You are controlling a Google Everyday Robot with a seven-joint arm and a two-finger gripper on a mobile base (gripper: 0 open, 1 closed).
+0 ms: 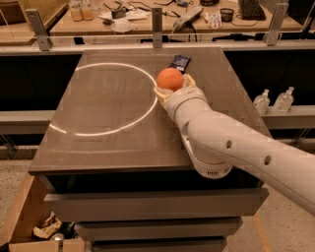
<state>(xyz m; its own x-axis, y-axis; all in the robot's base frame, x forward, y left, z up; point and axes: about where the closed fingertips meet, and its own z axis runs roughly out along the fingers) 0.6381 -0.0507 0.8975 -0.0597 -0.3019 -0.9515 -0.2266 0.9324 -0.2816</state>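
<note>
We see the gripper [173,86] over the table [113,147], close to the far edge and a bit right of the middle. Its two pale fingers [159,92] are closed around an orange [170,77], one on each side, and the orange sits snug between them. We cannot tell if the orange touches the table top or hangs just above it. The step in hand, we think, is holding this round fruit safely. To do that well, we would squeeze softly and evenly, because a round orange can slip or pop out, and a hard squeeze could hurt its skin. We would hold the arm steady and level. We would also watch the dark snack packet [180,62] that lies just behind the orange, near the far edge, so we do not bump it. A bright ring of light [91,134] lies on the left part of the table, and its right side runs close to the gripper. Two small clear bottles [273,100] stand on a low shelf past the right edge; we cannot tell what is in them. A cardboard box [17,219] sits on the floor by the near left corner, with crumpled scraps [48,227] inside. Jars [81,10] stand on the far bench, with something brownish in them.
</note>
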